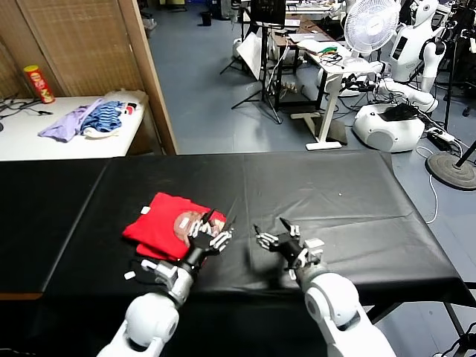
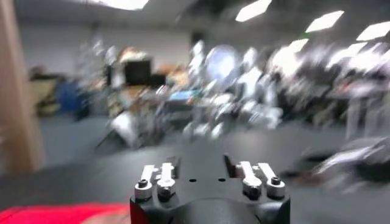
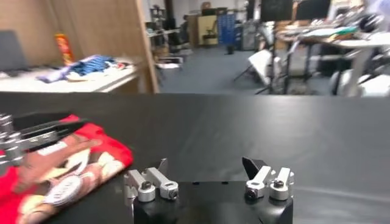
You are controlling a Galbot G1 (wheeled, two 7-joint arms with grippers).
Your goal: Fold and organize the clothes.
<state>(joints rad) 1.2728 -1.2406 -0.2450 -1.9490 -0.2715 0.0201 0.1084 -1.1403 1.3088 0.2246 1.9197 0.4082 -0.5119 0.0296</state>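
Note:
The clothes are one red T-shirt [image 1: 165, 223], lying folded into a rough square on the black table [image 1: 335, 193] with its brown-and-white print [image 1: 186, 222] facing up. My left gripper [image 1: 221, 219] hovers at the shirt's right edge, jaws open and nothing between them. In the left wrist view the left gripper [image 2: 201, 165] stands apart over black cloth, with a strip of red shirt [image 2: 55, 213] at the corner. My right gripper [image 1: 270, 226] is open over bare cloth just right of the shirt. From the right wrist view, the right gripper [image 3: 207, 167] is wide and empty beside the shirt [image 3: 79, 164].
A white side table [image 1: 44, 137] at the back left holds a lilac and blue-striped heap [image 1: 89, 119] and a red can [image 1: 39, 83]. A wooden partition [image 1: 152, 74] stands behind the black table. Desks, a fan [image 1: 370, 22] and white robots [image 1: 394, 111] fill the far room.

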